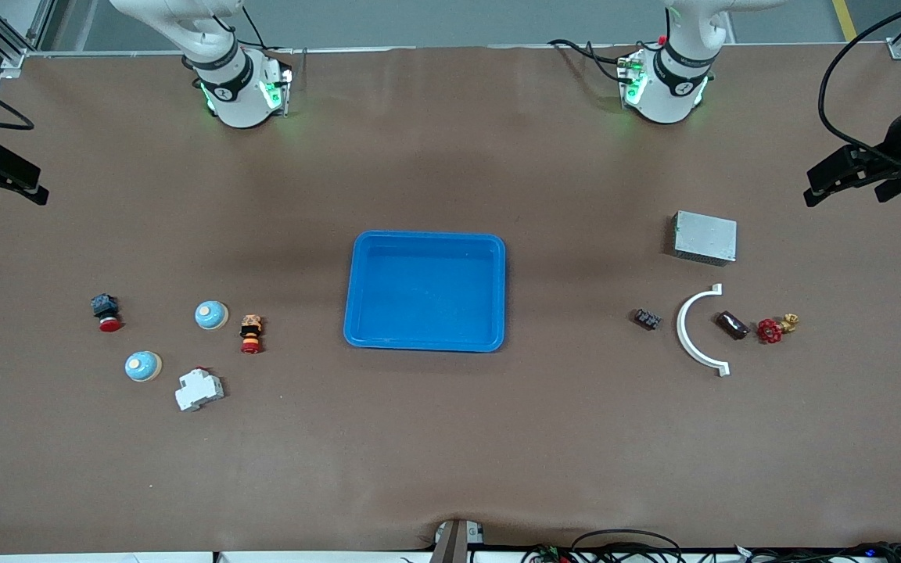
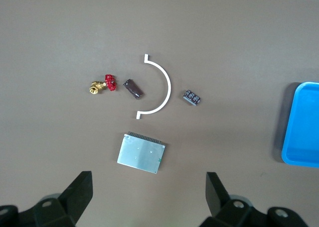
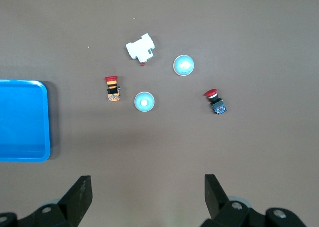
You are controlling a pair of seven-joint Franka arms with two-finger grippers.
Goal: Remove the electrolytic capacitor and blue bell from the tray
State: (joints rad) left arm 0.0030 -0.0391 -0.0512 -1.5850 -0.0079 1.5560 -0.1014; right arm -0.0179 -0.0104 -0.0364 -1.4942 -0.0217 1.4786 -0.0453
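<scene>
Blue tray (image 1: 425, 290) sits empty mid-bench; capacitor (image 1: 732, 324) and both bells (image 1: 211, 314) already lie outside. Left tool (image 2: 149, 197) and right tool (image 3: 148, 197), open and empty, risk regrabbing needlessly.

1. The tray (image 1: 425, 290) sits mid-tabletop with bare tabletop (image 1: 435, 438) on every side of it.
2. Toward the left arm's end, the electrolytic capacitor (image 1: 732, 324) is hemmed in between the white arc (image 1: 693, 328) and the red valve (image 1: 771, 330).
3. Toward the right arm's end, the two blue bells (image 1: 211, 315) (image 1: 142, 366) stand apart, with a white breaker (image 1: 199, 389) near them.
</scene>
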